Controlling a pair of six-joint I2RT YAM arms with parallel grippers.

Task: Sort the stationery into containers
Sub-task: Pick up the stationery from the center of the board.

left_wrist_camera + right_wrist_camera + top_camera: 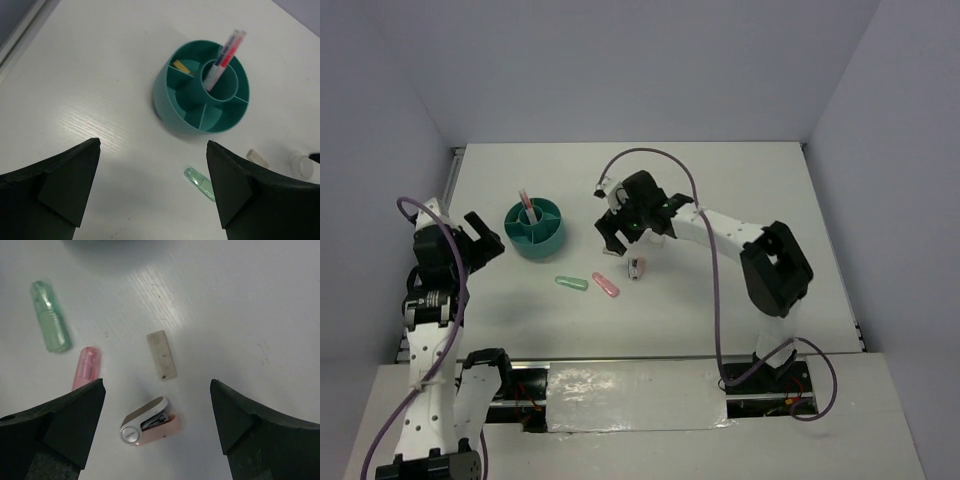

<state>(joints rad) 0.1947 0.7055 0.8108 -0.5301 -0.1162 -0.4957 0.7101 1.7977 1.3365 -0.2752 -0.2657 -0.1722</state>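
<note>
The teal container (548, 238) (170, 107) stands left of centre, with a red-pink pen (231, 50) and a grey pen (216, 70) upright in its central ring and a tan block (181, 67) in one compartment. On the table lie a mint-green eraser (570, 283) (50, 317) (200, 182), a pink eraser (605, 285) (87, 367), a tan block (161, 354) (257, 158) and a small pink-and-silver stapler (637, 267) (149, 422). My right gripper (625, 240) (157, 385) hangs open above the stapler and the block. My left gripper (492, 240) (153, 145) is open and empty, left of the cup.
The white table (770, 180) is walled in grey at the back and sides. A purple cable (665, 155) arcs over the right arm. The table's left edge (20, 35) runs close to the left gripper.
</note>
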